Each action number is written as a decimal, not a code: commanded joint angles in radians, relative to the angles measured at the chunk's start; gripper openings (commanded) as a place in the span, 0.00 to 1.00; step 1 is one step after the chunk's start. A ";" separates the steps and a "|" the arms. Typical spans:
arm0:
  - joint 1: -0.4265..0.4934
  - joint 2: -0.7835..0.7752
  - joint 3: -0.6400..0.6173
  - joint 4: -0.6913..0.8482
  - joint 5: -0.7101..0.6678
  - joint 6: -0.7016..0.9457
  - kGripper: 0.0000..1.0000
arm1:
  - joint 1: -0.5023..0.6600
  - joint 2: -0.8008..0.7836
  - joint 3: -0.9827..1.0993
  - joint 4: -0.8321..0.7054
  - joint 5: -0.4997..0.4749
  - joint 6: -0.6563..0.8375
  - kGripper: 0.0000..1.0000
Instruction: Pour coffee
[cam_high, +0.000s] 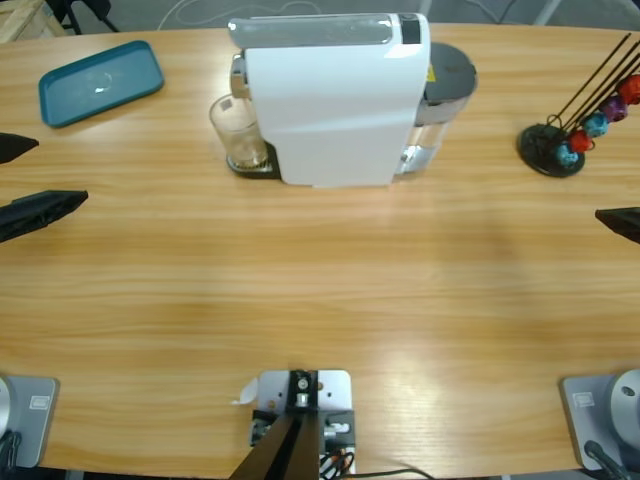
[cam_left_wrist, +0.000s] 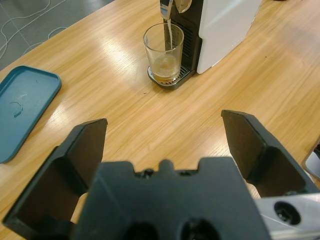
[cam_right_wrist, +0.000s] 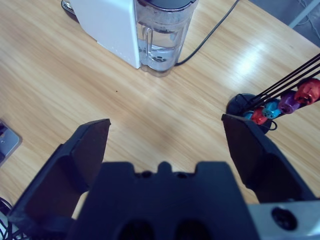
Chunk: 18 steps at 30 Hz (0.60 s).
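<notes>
A clear glass (cam_high: 238, 130) stands on the drip tray of the white coffee machine (cam_high: 330, 100), under its spout. A thin stream runs from the spout into the glass (cam_left_wrist: 164, 50), where a shallow layer of amber coffee (cam_left_wrist: 165, 66) lies at the bottom. My left gripper (cam_left_wrist: 164, 122) is open and holds nothing. It hovers over the table at the left edge (cam_high: 60, 170), well short of the glass. My right gripper (cam_right_wrist: 165, 122) is open too and holds nothing, off to the right of the machine. In the high view only one of its jaws shows, at the right edge.
A teal tray (cam_high: 100, 82) lies at the back left. A black capsule stand (cam_high: 552, 150) with coloured capsules stands at the back right. The machine's clear water tank (cam_right_wrist: 162, 35) and a black cable (cam_right_wrist: 210, 32) are to its right.
</notes>
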 joint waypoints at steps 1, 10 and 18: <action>-0.004 -0.012 0.031 -0.011 -0.011 0.005 1.00 | 0.012 -0.012 0.025 -0.005 0.015 0.009 1.00; -0.004 -0.028 0.074 -0.091 -0.010 0.032 1.00 | 0.011 -0.021 0.027 -0.005 0.014 0.009 1.00; -0.004 -0.027 0.071 -0.094 -0.005 0.028 1.00 | 0.011 -0.016 0.026 -0.005 0.015 0.009 1.00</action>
